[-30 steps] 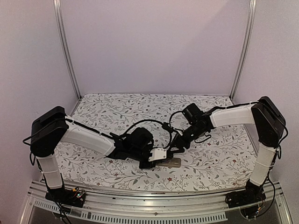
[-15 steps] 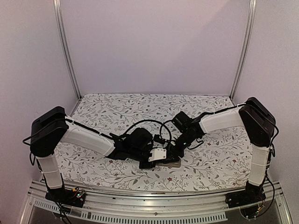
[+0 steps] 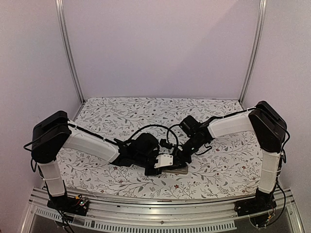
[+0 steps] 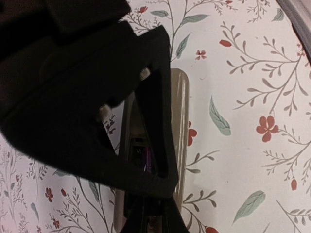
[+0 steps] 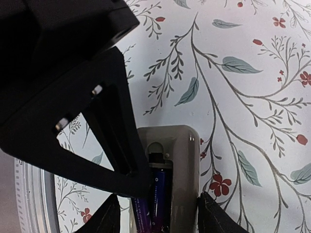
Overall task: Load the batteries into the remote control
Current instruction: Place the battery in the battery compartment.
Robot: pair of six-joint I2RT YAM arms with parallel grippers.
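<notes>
At the remote control (image 5: 182, 160), right pincer (image 5: 158, 213) moved in, spread astride it, left pincer (image 3: 161, 164) unclear.

Soft, even, slightly violet light throughout; both wrist views are sharp on the cloth but their near black fingers blur.

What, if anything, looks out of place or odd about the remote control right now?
Nothing looks spilled or damaged. One thing stands out: the remote control lies back-up on the table with its battery bay uncovered, and a purple battery shows inside.
</notes>
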